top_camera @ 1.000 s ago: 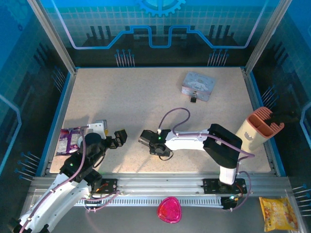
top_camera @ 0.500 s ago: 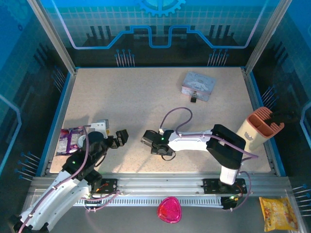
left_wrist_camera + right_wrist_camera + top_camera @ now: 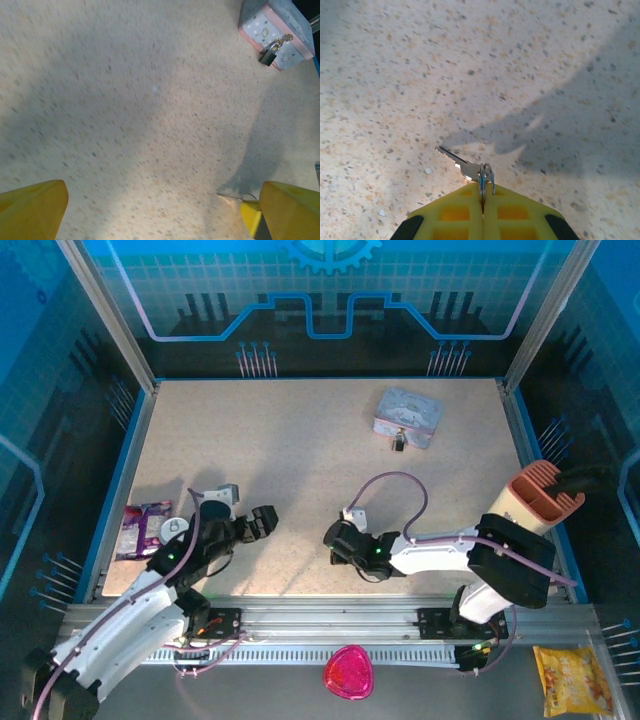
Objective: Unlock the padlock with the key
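Observation:
The small silver key [image 3: 456,161] juts out to the left from its ring [image 3: 486,176], which is pinched between the yellow fingertips of my right gripper [image 3: 482,200]. That gripper [image 3: 340,540] is low over the near middle of the table. The dark padlock [image 3: 399,443] hangs on the front of the pale blue tin [image 3: 408,417] toward the back right of the table. It also appears as the padlock [image 3: 268,54] on the tin [image 3: 277,27] in the left wrist view. My left gripper [image 3: 262,522] is open over bare tabletop, its jaws wide apart around nothing [image 3: 162,212].
A purple packet [image 3: 143,528] lies at the left edge beside my left arm. A cream and orange holder [image 3: 535,505] stands at the right edge. A pink object [image 3: 348,672] and a yellow snack bag [image 3: 573,680] lie in front of the table, off its surface.
My right gripper has moved slightly to the right. My left gripper has moved a little to the right.

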`<state>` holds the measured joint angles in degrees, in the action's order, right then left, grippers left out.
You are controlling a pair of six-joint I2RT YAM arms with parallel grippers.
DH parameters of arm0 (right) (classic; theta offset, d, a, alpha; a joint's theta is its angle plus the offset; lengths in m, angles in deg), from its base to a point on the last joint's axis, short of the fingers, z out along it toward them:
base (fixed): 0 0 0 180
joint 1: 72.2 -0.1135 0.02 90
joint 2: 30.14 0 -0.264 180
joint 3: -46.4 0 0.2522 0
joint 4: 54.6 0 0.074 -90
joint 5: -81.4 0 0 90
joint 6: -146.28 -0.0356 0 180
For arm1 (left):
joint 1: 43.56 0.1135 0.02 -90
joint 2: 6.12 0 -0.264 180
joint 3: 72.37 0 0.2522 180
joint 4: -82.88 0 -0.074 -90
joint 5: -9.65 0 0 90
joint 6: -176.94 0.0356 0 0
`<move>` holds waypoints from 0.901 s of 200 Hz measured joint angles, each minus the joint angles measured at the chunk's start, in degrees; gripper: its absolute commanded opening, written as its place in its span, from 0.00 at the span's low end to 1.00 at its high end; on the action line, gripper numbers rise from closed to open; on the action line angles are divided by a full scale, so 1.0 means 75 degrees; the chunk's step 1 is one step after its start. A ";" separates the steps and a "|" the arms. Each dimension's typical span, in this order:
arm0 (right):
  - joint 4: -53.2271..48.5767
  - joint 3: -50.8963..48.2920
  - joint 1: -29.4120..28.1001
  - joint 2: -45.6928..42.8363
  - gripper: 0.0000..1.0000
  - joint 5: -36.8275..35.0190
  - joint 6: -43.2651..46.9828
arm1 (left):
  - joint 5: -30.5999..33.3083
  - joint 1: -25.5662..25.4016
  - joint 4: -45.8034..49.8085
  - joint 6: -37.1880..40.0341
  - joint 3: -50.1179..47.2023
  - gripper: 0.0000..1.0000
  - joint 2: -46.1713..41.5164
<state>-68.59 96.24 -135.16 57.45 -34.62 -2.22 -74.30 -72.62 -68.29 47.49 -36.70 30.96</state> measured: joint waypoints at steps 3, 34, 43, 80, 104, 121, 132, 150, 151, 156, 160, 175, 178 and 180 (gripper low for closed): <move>0.0114 -0.0044 0.0000 -0.0012 0.00 -0.0009 0.0047 | -0.0070 0.0000 -0.0015 -0.0114 0.0000 0.99 0.0067; 0.1093 -0.0420 -0.0003 -0.0210 0.00 -0.0020 0.0452 | -0.0510 0.0000 -0.0111 -0.0918 0.0000 0.99 0.0396; 0.1274 -0.0498 -0.0003 -0.0277 0.00 -0.0017 0.0507 | -0.0545 0.0000 -0.0111 -0.1029 0.0000 0.99 0.0402; 0.1058 -0.0437 0.0058 -0.0294 0.00 0.0134 0.0405 | -0.0560 0.0000 -0.0108 -0.1373 0.0000 0.99 0.0399; 0.0766 -0.0265 0.0099 -0.0044 0.00 0.0388 0.0318 | -0.0522 0.0000 -0.0108 -0.1507 -0.0003 0.99 0.0402; 0.0530 -0.0201 0.0105 0.0047 0.00 0.0554 0.0254 | -0.0443 0.0000 -0.0108 -0.1553 -0.0003 0.99 0.0399; 0.0367 -0.0184 0.0102 0.0055 0.00 0.0644 0.0230 | -0.0379 0.0000 -0.0102 -0.1556 -0.0003 0.99 0.0399; 0.0143 -0.0125 0.0105 0.0055 0.07 0.0772 0.0210 | -0.0289 0.0000 -0.0099 -0.1556 -0.0044 0.99 0.0358; 0.0143 -0.0122 0.0105 0.0055 0.08 0.0784 0.0210 | -0.0289 0.0000 -0.0096 -0.1556 -0.0047 0.99 0.0356; 0.0137 -0.0122 0.0117 0.0055 0.11 0.0816 0.0204 | -0.0248 0.0000 -0.0070 -0.1556 -0.0058 0.99 0.0335; 0.0140 -0.0122 0.0134 0.0055 0.13 0.0866 0.0207 | -0.0233 0.0000 -0.0052 -0.1556 -0.0067 0.99 0.0321; 0.0204 -0.0122 0.0309 0.0055 0.17 0.1177 0.0216 | -0.0146 0.0000 -0.0017 -0.1553 -0.0093 0.99 0.0251; 0.0224 -0.0125 0.0367 0.0055 0.17 0.1276 0.0210 | -0.0125 0.0000 0.0000 -0.1556 -0.0093 0.99 0.0239; 0.0239 -0.0128 0.0393 0.0055 0.18 0.1335 0.0216 | -0.0114 0.0000 0.0006 -0.1553 -0.0093 0.99 0.0227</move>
<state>-66.80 95.28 -132.21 57.87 -24.61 -0.61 -75.16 -72.62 -68.25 35.84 -37.40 32.67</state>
